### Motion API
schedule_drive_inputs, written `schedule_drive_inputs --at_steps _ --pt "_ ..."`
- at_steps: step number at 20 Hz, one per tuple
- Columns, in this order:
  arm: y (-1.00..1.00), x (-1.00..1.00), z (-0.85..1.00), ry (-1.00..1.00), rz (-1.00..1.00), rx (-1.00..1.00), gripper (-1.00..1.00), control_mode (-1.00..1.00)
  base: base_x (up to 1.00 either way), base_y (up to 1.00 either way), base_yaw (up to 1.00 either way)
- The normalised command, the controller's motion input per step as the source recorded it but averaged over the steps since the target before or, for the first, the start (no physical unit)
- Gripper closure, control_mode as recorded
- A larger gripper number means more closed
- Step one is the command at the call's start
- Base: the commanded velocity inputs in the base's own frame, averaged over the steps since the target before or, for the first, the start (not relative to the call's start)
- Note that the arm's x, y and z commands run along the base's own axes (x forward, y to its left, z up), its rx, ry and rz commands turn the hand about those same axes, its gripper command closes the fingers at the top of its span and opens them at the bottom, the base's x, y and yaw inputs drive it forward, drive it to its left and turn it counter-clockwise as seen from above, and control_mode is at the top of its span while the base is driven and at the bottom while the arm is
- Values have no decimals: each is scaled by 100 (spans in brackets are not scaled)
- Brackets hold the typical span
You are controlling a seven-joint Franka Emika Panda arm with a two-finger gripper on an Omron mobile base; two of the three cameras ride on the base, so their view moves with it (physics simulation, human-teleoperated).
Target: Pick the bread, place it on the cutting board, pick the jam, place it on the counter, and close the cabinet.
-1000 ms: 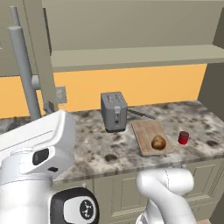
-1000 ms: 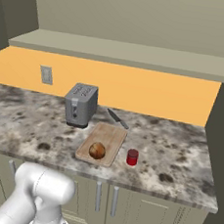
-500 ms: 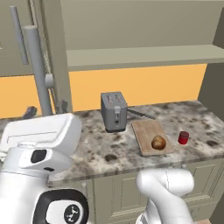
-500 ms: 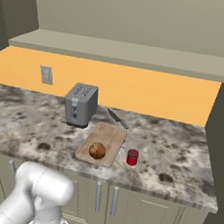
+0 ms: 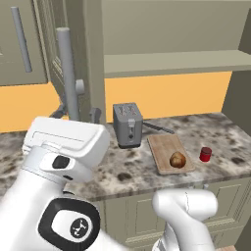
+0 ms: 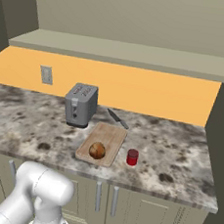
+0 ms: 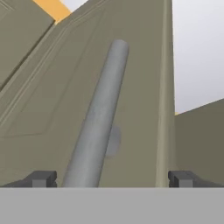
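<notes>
The bread (image 5: 177,159) (image 6: 97,150) lies on the near end of the cutting board (image 5: 166,145) (image 6: 109,135). Just right of the board, the red jam (image 5: 206,154) (image 6: 132,157) stands upright on the marble counter (image 5: 220,132) (image 6: 29,119). The cabinet door (image 5: 92,59) (image 7: 52,96) hangs partly open at the left. My gripper (image 5: 77,113) (image 7: 112,179) is open, with one finger on each side of the lower end of the door's grey bar handle (image 5: 67,73) (image 7: 98,118). It holds nothing.
A grey toaster (image 5: 127,125) (image 6: 80,104) stands left of the board, with a knife (image 5: 158,128) (image 6: 117,118) behind the board. The open cabinet shelf (image 5: 171,63) (image 6: 125,54) runs above the orange wall. An outlet (image 6: 47,75) sits on the wall.
The cabinet door and its handle have swung to the right, and my hand has moved right with them. The bread, jam and board have stayed put.
</notes>
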Motion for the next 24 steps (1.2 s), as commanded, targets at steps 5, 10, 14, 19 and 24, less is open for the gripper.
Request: schedule_drive_inputs --at_steps 5,10,14,19,24 --pt "-39 77 0 -6 -11 6 -100 -100 0 0 0" --pt "-48 74 0 -5 -9 6 -100 -100 0 0 0" --pt "-52 74 0 -4 -9 4 -100 -100 0 0 0" --pt "-49 75 0 -1 -2 1 -100 -100 0 0 0" --pt "-38 91 0 3 0 0 -100 -100 0 0 0"
